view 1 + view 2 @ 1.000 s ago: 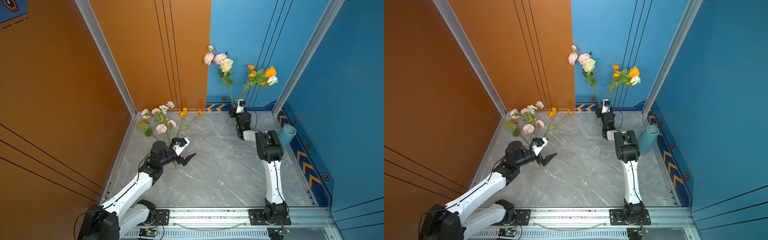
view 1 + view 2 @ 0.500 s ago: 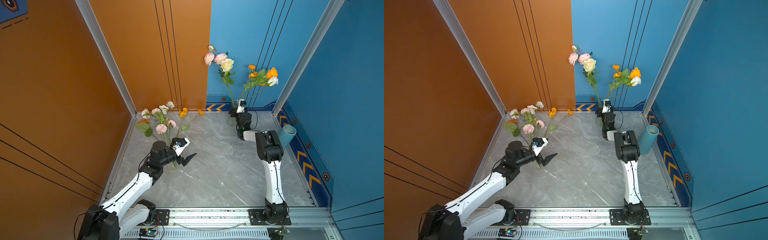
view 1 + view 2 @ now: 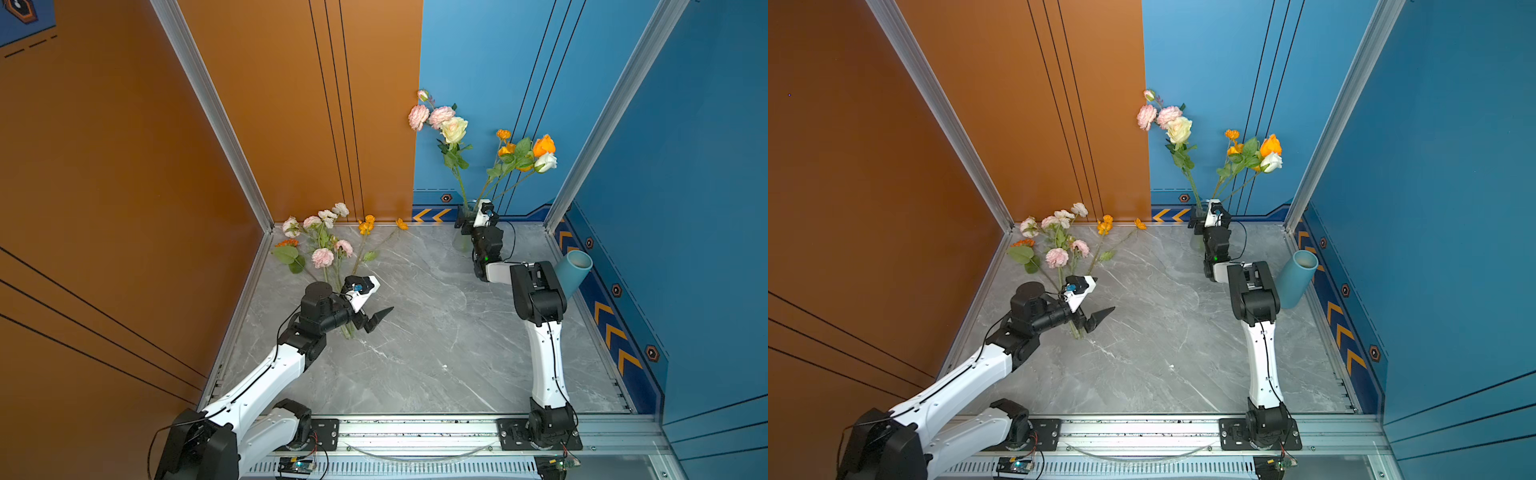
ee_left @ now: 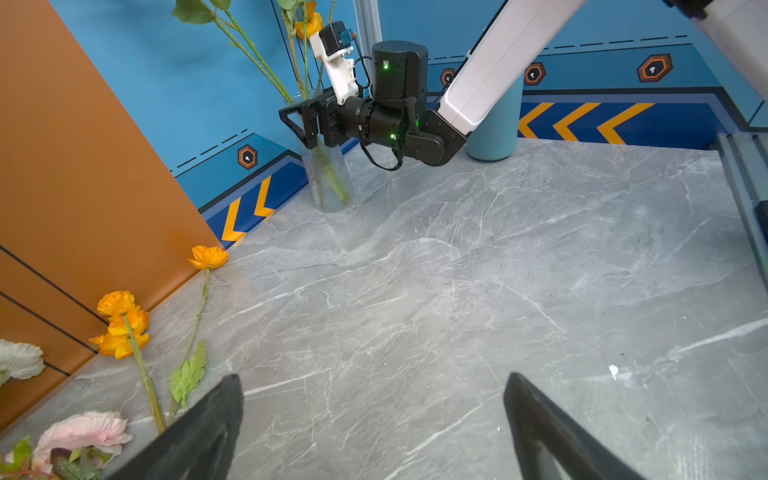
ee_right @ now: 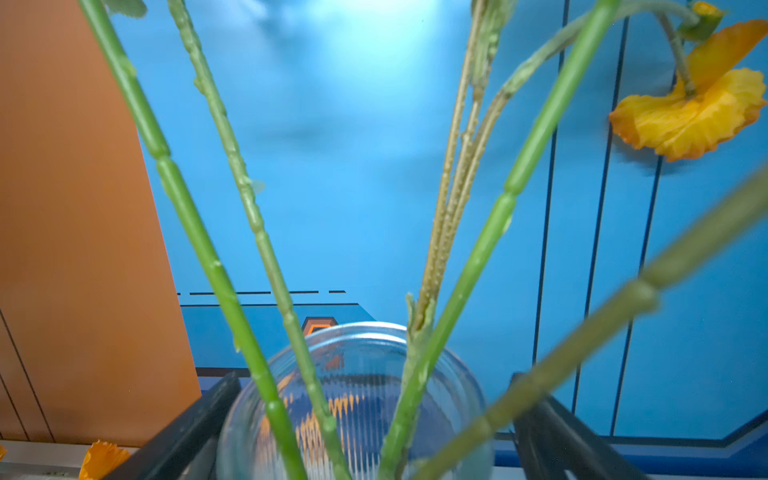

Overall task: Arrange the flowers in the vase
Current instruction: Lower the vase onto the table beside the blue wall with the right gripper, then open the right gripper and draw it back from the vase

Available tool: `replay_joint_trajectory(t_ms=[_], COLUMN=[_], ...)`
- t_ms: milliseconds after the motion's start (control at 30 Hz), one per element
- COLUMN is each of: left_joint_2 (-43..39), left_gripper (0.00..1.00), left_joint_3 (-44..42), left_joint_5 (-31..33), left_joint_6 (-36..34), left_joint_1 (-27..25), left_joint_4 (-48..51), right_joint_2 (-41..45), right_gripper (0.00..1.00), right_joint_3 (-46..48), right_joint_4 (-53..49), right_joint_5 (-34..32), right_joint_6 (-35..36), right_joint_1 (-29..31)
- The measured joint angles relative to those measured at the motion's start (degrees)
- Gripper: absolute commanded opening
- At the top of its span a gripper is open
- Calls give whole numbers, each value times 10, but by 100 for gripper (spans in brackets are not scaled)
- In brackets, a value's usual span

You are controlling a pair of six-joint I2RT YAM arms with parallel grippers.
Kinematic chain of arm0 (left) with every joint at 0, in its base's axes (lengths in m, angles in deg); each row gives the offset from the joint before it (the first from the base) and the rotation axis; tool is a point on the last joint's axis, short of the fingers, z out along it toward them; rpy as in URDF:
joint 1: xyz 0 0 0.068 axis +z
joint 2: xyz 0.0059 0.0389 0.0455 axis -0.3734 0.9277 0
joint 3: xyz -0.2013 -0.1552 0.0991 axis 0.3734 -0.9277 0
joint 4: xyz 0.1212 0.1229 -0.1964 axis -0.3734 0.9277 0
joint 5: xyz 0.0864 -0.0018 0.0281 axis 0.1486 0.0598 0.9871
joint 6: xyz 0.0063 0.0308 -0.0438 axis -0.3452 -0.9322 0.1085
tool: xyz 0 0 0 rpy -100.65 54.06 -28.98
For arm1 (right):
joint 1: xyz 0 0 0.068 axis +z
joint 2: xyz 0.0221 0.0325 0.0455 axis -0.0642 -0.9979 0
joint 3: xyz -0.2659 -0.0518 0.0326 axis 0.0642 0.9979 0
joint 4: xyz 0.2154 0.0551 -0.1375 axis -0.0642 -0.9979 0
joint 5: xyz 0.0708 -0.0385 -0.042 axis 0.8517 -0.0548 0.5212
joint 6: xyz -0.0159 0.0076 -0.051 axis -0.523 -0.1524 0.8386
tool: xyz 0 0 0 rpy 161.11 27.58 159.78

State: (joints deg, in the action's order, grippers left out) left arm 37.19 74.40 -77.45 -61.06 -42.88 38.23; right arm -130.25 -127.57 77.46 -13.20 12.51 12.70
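The left hand [image 4: 372, 376] is held open above the desk [image 3: 415, 353], loose flowers [image 3: 322, 257] lying just beside it. Farther back, the right hand [image 5: 374, 378] is spread open at the rim of the glass vase [image 5: 357, 332], several flower stems [image 5: 198, 232] standing between its jaws.

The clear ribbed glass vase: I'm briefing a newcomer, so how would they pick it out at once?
Find the blue back wall; the clear ribbed glass vase stands on the grey marble tabletop at its foot. Unlike the opaque blue cylinder nearby, it is see-through and holds green flower stems.
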Motion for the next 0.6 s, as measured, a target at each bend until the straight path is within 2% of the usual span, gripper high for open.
replay_joint_trajectory(t_ms=[67,267,600], left_joint_2=[0,2,-21], left_gripper=[98,98,98], left_joint_3=[0,12,16], left_joint_5=[0,-2,-1], left_joint_6=[9,43,69], left_joint_1=[0,7,7], left_joint_4=[0,-2,-6], right_joint_2=[7,81,288], right_gripper=[100,100,100], right_joint_3=[21,165,392], right_joint_4=[0,0,-1], right_joint_5=[-2,-9,-16], right_joint_6=[0,9,2], right_joint_1=[2,15,51])
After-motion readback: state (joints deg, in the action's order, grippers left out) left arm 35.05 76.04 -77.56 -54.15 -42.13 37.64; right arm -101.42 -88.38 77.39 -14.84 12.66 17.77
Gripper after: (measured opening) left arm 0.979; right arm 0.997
